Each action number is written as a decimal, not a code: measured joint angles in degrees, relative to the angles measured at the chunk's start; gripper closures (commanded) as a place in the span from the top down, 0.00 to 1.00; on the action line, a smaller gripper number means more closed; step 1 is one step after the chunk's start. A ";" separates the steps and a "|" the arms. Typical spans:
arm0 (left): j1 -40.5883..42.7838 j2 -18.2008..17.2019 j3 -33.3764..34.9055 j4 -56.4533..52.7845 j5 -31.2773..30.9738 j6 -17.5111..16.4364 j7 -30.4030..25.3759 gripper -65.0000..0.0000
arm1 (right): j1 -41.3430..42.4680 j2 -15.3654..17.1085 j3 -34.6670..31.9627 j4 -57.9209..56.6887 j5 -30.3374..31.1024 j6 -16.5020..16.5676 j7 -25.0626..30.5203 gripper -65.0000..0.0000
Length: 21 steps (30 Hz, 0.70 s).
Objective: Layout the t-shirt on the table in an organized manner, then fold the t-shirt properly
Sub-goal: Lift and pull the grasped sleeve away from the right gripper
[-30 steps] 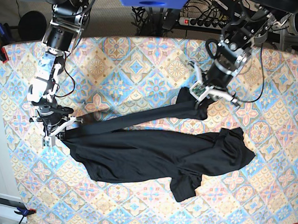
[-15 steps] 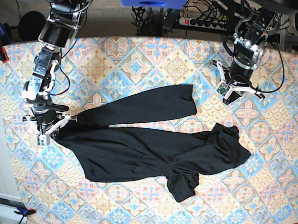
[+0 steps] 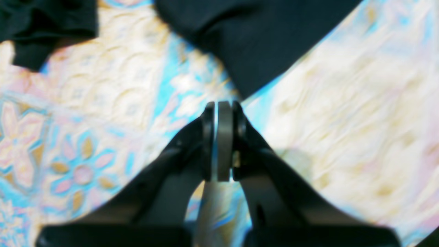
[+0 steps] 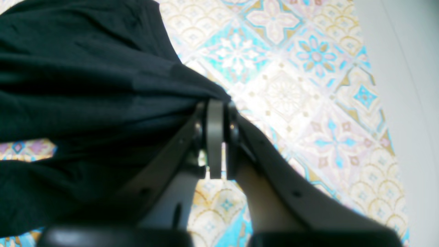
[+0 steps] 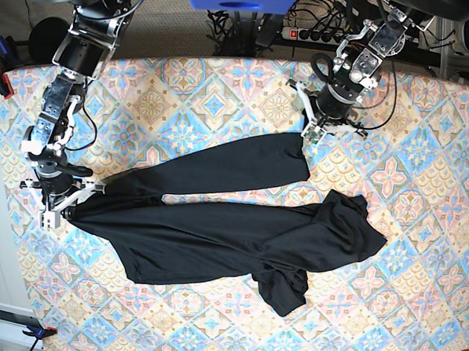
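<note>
The black t-shirt (image 5: 215,237) lies crumpled across the middle of the patterned table (image 5: 215,96), one long sleeve (image 5: 235,168) stretched toward the back right. At the garment's left end my right gripper (image 5: 58,209) is shut on the fabric; the right wrist view shows the cloth (image 4: 85,85) bunched at the closed gripper (image 4: 216,103). My left gripper (image 5: 309,138) hovers by the sleeve's far end. In the left wrist view that gripper (image 3: 221,104) is shut with nothing in it, just short of the sleeve's edge (image 3: 257,41).
The table's left edge (image 4: 384,113) runs close beside my right gripper, with pale floor beyond it. A power strip (image 5: 313,36) and cables lie behind the table. A small white device (image 5: 10,321) sits on the floor at the front left corner.
My left gripper let go of the sleeve end, swung away to the right, then came back beside it. My right gripper dragged the shirt's left end further left, stretching the body.
</note>
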 measured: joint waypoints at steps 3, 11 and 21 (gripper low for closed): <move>-0.24 -0.13 -0.09 -3.15 -4.31 0.37 -0.63 0.17 | -0.13 0.26 0.35 -0.02 -0.46 -0.09 -0.35 0.00; -5.09 0.28 4.17 -7.39 -11.56 1.88 -2.27 0.44 | -0.09 0.13 0.00 0.04 -0.20 -0.04 -0.13 0.00; -7.87 3.13 10.60 -7.61 -10.58 3.13 -3.23 0.45 | -0.09 0.13 0.00 0.07 -0.22 -0.04 -0.13 0.00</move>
